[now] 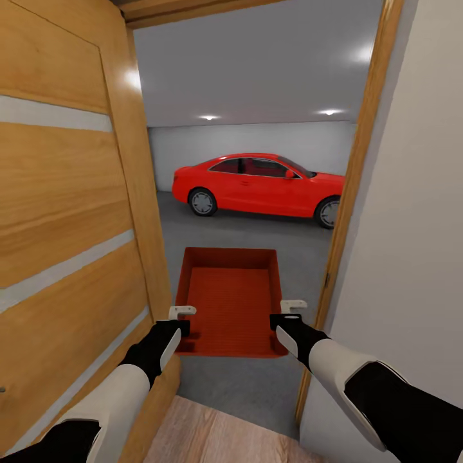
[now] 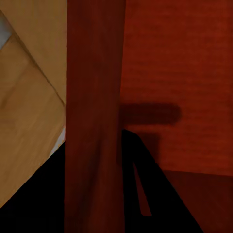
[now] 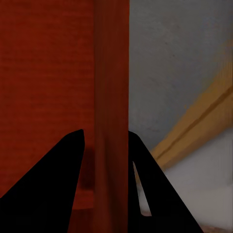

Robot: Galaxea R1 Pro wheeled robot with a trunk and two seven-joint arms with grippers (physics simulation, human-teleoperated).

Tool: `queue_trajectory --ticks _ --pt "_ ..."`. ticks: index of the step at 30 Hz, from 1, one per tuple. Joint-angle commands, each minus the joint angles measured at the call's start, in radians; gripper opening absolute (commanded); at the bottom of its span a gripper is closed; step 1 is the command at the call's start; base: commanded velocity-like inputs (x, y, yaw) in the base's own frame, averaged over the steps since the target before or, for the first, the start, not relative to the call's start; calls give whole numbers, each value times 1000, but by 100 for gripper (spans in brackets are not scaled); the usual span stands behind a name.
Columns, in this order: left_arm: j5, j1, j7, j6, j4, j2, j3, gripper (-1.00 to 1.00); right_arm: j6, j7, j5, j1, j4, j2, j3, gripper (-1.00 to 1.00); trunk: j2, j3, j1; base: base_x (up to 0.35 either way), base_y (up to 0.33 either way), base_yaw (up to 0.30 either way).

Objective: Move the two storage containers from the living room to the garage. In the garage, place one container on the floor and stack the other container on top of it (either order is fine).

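Doorway ahead: open door (image 1: 64,212) at left, door frame (image 1: 350,186) and wall (image 1: 411,212) at right. 1 storage container (image 1: 231,302) held in the opening between 2 grippers, left gripper (image 1: 182,319) on its left wall, right gripper (image 1: 287,312) on its right wall. Concrete floor (image 1: 257,235) beyond; car (image 1: 260,183) far, side-on, before the back wall (image 1: 257,138). Plank floor (image 1: 212,434) nearest.

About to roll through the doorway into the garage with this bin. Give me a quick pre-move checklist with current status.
1. Left gripper clamped on the storage container wall: ok; the wall sits between its fingers in the left wrist view.
2. Right gripper clamped on the opposite wall: ok.
3. Container level: ok, looks even.
4. Clearance to open door on the left: cannot tell, looks tight.
5. Clearance to door frame on the right: cannot tell.
6. Garage floor before the red car free: ok.
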Motion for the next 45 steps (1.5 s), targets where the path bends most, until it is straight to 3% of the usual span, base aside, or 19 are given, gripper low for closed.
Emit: queue_trajectory --ticks 1,11,25,45 --pt "29 0 2 2 2 0 -3 -100 -2 -6 23 -1 -4 -2 44 -100 -1 0 1 148 281 -1" --pt "29 0 2 1 2 0 -3 -100 -2 -6 23 0 -3 -2 44 -100 -1 0 1 98 166 -9" --pt "29 0 2 1 2 0 -3 -100 -2 -6 23 0 -4 -2 44 -100 -1 0 1 1 2 -213" --pt "29 0 2 1 2 0 -3 -100 -2 -6 23 0 -4 -2 44 -100 -1 0 1 84 124 -61"
